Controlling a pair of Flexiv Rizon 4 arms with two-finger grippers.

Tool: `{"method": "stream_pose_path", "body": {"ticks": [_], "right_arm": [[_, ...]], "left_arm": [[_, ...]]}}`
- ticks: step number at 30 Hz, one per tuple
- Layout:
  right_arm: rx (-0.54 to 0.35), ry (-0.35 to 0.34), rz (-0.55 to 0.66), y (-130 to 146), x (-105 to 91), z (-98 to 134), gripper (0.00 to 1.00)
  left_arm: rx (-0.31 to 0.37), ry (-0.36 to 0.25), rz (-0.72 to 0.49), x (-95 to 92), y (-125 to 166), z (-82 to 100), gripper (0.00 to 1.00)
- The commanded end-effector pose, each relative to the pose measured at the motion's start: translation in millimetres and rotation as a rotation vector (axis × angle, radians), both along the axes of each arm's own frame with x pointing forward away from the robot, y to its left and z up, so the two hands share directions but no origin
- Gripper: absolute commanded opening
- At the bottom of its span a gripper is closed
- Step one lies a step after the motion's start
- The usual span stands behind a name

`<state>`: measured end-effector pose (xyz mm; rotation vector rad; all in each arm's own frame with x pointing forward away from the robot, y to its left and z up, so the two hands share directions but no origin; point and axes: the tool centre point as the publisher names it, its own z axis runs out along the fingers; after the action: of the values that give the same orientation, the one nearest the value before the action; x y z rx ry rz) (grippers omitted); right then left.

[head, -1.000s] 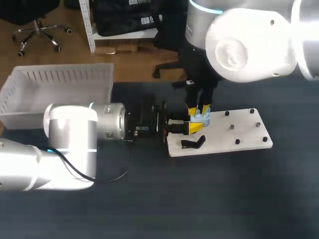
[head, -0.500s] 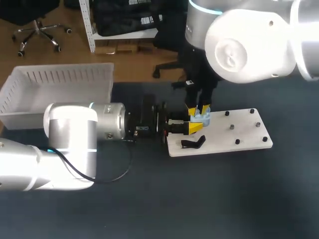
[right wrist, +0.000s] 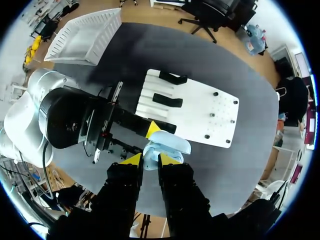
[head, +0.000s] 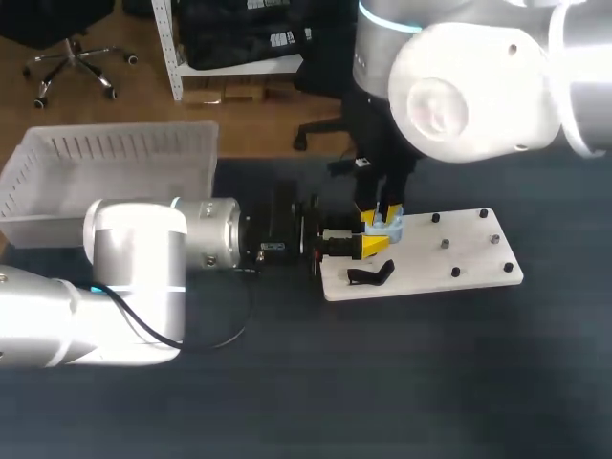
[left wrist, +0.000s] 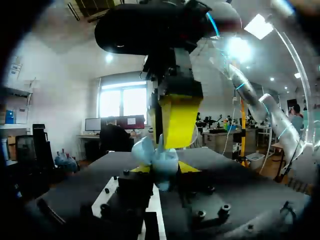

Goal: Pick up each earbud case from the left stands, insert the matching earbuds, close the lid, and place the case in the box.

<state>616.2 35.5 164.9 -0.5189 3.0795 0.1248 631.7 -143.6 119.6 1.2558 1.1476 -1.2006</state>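
The left hand (head: 371,246) stays clamped on the open pale-blue case (head: 390,229) above the white board (head: 459,253) mid-worktop, while the right hand (head: 381,212), grip unclear, holds still, suggesting the insertion step is finishing.

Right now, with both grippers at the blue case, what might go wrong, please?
The right gripper sits right at the open earbud case held by the left gripper; a hard push could twist it loose. Dropped, it would hit the white board, far from the box.
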Motion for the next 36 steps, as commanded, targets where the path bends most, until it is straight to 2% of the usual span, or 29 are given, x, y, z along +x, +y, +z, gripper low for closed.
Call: {"method": "stream_pose_path", "body": {"ticks": [1,2,4,6,7,10,23,30,36], "right_arm": [[-0.001,0.002,-0.001,0.2,0.6,-1.5,0.0],[-0.002,0.004,-0.001,0.1,0.4,-1.6,0.1],[-0.001,0.007,0.0,-0.3,-0.2,-1.4,0.44],[0.0,0.007,0.0,-0.7,-1.2,-0.3,0.58],[0.002,0.006,0.002,-0.7,-2.4,1.3,0.71],[0.001,0.002,0.004,-0.5,-4.3,3.7,0.88],[0.004,-0.014,-0.021,-10.4,-12.7,12.4,0.89],[-0.003,-0.051,-0.141,-39.3,-16.2,20.2,0.9],[-0.003,-0.046,-0.235,-64.0,-16.4,17.3,0.95]], "left_arm": [[-0.002,-0.001,-0.001,0.3,-0.6,0.1,0.0],[-0.002,-0.001,-0.001,0.3,-0.6,0.1,0.0],[-0.002,-0.001,-0.001,0.3,-0.6,0.1,0.0],[-0.002,-0.001,-0.001,0.3,-0.6,0.1,0.0],[-0.002,-0.001,-0.001,0.3,-0.6,0.1,0.0],[-0.002,-0.001,-0.001,0.3,-0.6,0.1,0.0],[-0.002,-0.001,-0.001,0.3,-0.6,0.1,0.0],[-0.002,-0.001,-0.001,0.3,-0.6,0.1,0.0],[-0.002,-0.001,-0.001,0.3,-0.6,0.1,0.0]]}}
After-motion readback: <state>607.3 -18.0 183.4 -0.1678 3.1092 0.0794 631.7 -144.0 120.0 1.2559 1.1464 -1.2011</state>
